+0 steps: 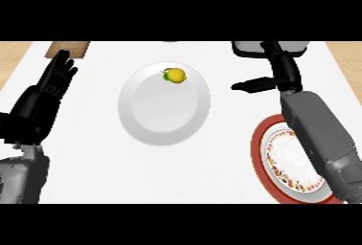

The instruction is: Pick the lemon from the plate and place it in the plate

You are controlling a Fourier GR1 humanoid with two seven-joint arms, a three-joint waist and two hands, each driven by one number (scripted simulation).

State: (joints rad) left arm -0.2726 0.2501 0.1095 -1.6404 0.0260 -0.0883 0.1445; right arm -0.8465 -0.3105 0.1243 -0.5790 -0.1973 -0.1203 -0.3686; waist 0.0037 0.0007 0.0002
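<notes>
A small yellow lemon (pixel 175 75) with a green leaf lies on the far part of a large white plate (pixel 163 112) at the counter's middle. A red-rimmed patterned plate (pixel 260 149) sits at the near right, partly hidden under my right forearm. My right hand (pixel 286 71) is stretched out beyond that plate, to the right of the lemon and apart from it. Its thumb (pixel 251 85) points left and its fingers are straight, holding nothing. My left hand (pixel 53 79) rests open at the left edge, fingers up.
A grey rounded object (pixel 249 48) lies at the far right, just beyond my right hand's fingers. A brown wooden piece (pixel 68 48) shows at the far left corner. The white counter (pixel 212 172) runs between the two plates.
</notes>
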